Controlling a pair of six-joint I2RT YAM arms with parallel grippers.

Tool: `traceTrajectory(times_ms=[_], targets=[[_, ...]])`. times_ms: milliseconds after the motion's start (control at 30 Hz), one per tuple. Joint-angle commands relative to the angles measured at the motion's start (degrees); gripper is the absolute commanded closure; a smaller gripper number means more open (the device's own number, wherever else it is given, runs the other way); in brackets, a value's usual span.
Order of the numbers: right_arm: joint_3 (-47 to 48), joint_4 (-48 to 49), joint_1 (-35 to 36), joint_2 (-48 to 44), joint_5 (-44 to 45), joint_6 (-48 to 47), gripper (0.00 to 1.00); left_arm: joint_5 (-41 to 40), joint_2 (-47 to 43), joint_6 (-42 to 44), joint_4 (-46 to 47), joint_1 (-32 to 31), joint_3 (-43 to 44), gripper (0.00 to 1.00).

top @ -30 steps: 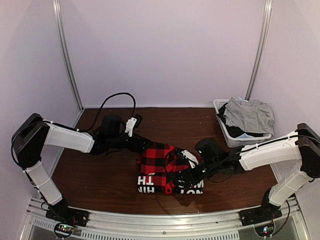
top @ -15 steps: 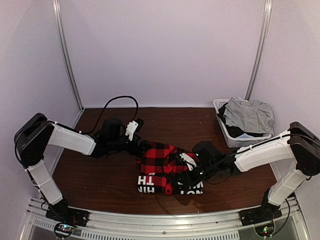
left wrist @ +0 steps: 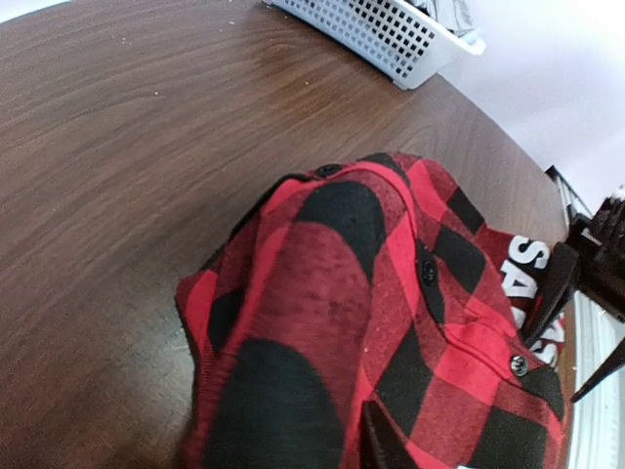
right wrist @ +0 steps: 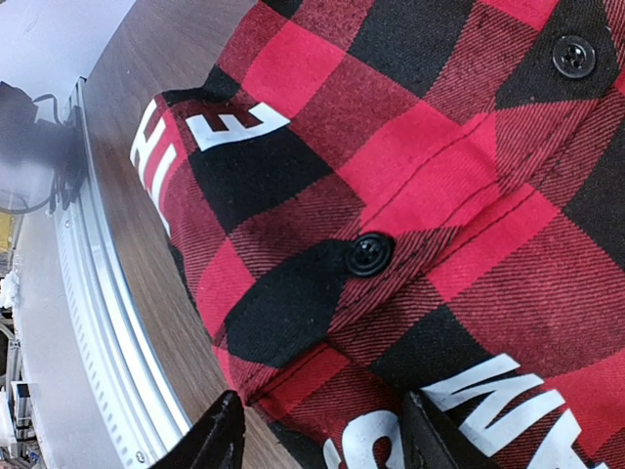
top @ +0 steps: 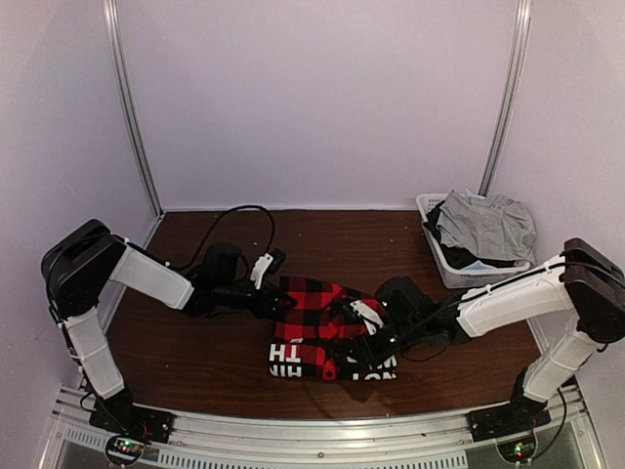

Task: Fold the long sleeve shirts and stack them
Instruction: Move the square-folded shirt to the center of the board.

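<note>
Grey garments (top: 485, 227) are heaped in the mesh basket (top: 451, 273); flannel shirt (top: 314, 299) is gripped by left jaws, right jaws parted.

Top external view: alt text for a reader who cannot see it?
A bunched red-and-black flannel shirt lies on the brown table, the left arm and right arm reaching onto it from either side. A white mesh basket of grey clothing sits far right.
</note>
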Motion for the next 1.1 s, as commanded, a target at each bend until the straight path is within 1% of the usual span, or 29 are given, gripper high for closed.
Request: traceTrajectory(times_ms=[0, 100, 133, 300, 433, 500, 633, 733, 800, 933, 1067], targets=[[-1.0, 1.3, 0.6, 1.0, 0.1, 0.7, 0.44, 4.9, -5.1, -5.1, 5.1, 0.3, -2.2, 0.82], [-1.2, 1.5, 0.7, 1.2, 0.3, 0.7, 0.44, 5.3, -6.0, -7.3, 2.5, 0.2, -1.9, 0.99], [-1.3, 1.5, 0.6, 1.3, 0.4, 0.8, 0.44, 5.7, -6.2, -8.2, 1.9, 0.2, -2.0, 1.0], [-1.0, 0.9, 0.6, 1.1, 1.3, 1.2, 0.45, 9.0, -7.8, -14.8, 0.9, 0.0, -2.9, 1.0], [-1.3, 0.9, 0.7, -0.4, 1.5, 2.0, 0.45, 8.9, -10.7, -20.9, 0.0, -1.6, -4.1, 1.0], [-1.5, 1.0, 0.6, -1.3, 1.5, 2.1, 0.45, 9.0, -12.3, -25.4, 1.5, -2.2, -5.4, 1.0], [-1.2, 0.5, 0.6, -2.7, 1.2, 2.3, 0.45, 9.9, -15.4, -36.0, 7.5, -3.8, -8.2, 1.0], [-1.1, 0.2, 0.6, -4.1, 0.8, 2.5, 0.45, 8.5, -17.3, -37.6, 4.6, -6.3, -5.7, 1.0], [-1.3, 0.3, 0.5, -5.4, 0.2, 2.7, 0.45, 7.2, -17.9, -39.6, 4.9, -7.9, -4.8, 1.0], [-2.1, -0.2, 0.5, -9.3, -0.1, 2.9, 0.44, 6.4, -18.3, -47.4, 12.0, -10.2, -6.3, 1.0], [-2.7, -1.3, 0.3, -13.2, -0.3, 2.9, 0.41, 4.4, -19.4, -55.6, 21.4, -11.6, -11.0, 1.0]])
